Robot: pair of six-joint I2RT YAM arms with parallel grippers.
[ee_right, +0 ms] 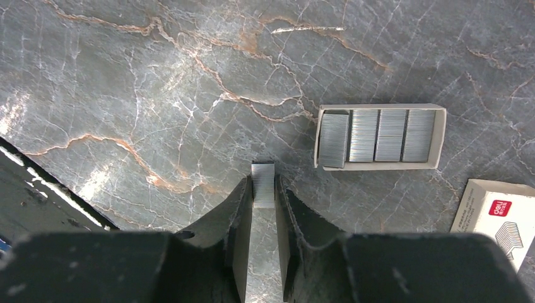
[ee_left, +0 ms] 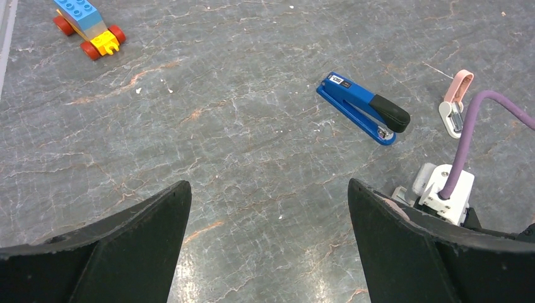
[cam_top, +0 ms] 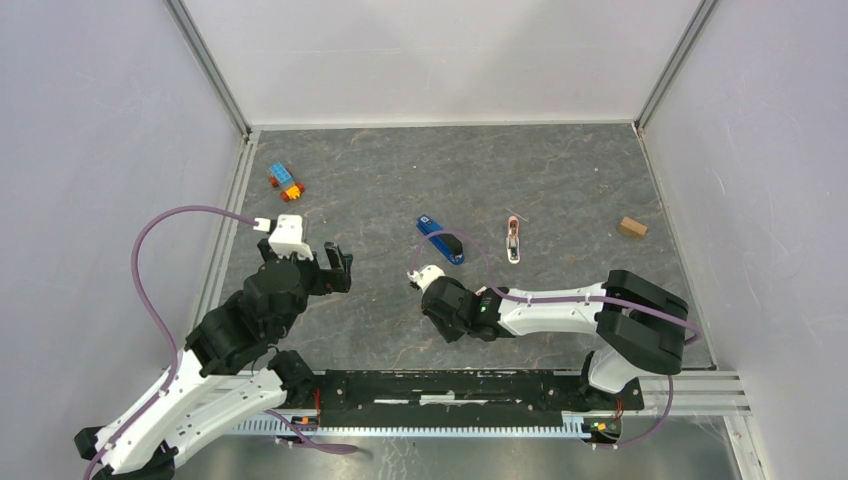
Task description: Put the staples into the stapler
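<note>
Right pincer [ee_right: 264,184] pinches staples [ee_right: 263,173] betw. its fingertips. Strip's long axis runs along the fingers, far end poking just past the tips. Beside it, to the view's right, sits an open card tray [ee_right: 378,166] w/ four staple blocks [ee_right: 377,134] side by side, leftmost a bit askew. Stapler [ee_left: 361,107] lies flat on table [ee_left: 221,126], well apart from left pincer [ee_left: 268,243], which is spread wide. Stapler's axis is diagonal, black end toward pink-white piece [ee_left: 455,101].
</note>
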